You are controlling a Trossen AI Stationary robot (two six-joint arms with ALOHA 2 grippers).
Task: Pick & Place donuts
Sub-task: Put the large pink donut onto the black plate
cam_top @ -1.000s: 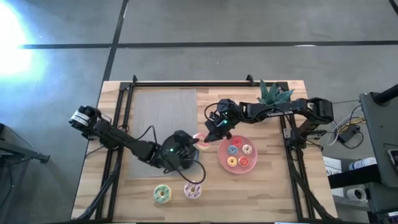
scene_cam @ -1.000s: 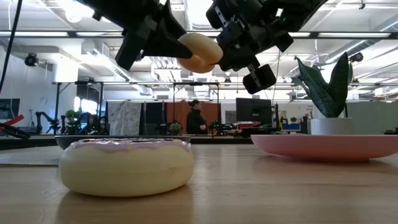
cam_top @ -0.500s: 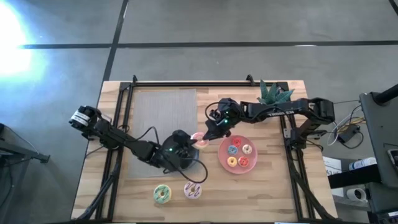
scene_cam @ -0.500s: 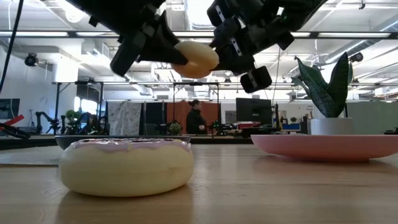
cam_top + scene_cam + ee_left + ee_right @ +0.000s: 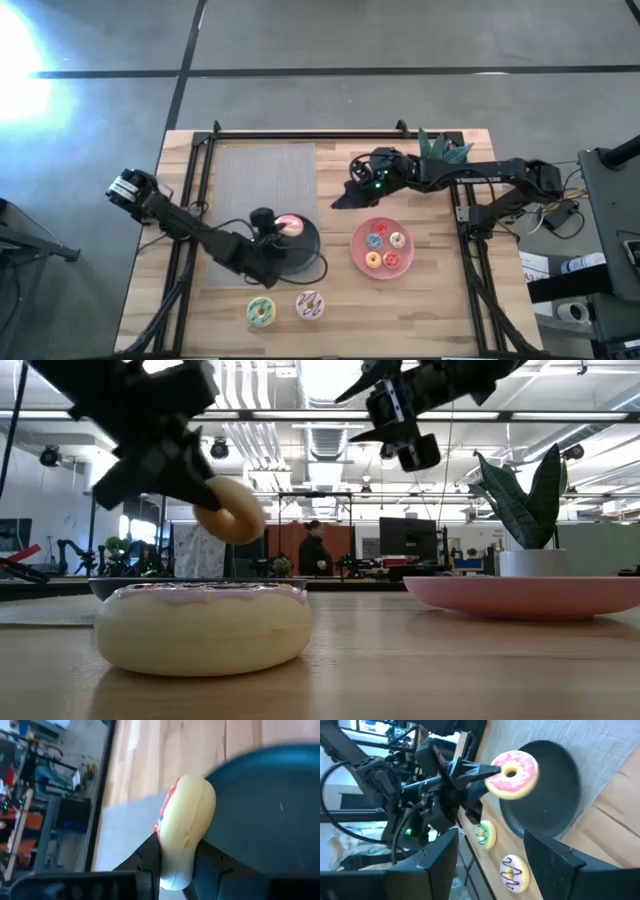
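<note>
Grey concrete floor [image 5: 400, 40] surrounds a wooden table [image 5: 420, 310], and in the low view a workshop with monitors and a standing person [image 5: 314, 550] lies beyond it. On the table's left half lies a grey mat [image 5: 262, 175], with a black plate [image 5: 308, 250] at its near right corner. Right of that sits a pink plate [image 5: 360, 257] holding five tiny donuts [image 5: 385, 250], orange-red, blue, white, yellow and red. A potted plant [image 5: 440, 150] stands at the far right corner.

Across the table's left side the left arm reaches in, its gripper [image 5: 272, 228] above the black plate's left part. Its fingers [image 5: 150, 855] pinch the pink donut [image 5: 288, 225] by the ring's edge, holding it in the air over the plate; the low view shows the pink donut [image 5: 230, 510] clear of the surface, and the right wrist view shows the ring [image 5: 512, 774] hanging over the dark dish.

From the right side the right arm stretches toward the middle, its gripper [image 5: 345, 198] raised beyond the pink plate's far left edge, apart from the donut. Its fingers [image 5: 555, 865] stand spread with nothing between them.

Near the front edge lie two larger donuts side by side: the green one [image 5: 261, 312] and, to its right, the white one with dark streaks [image 5: 310, 305].
</note>
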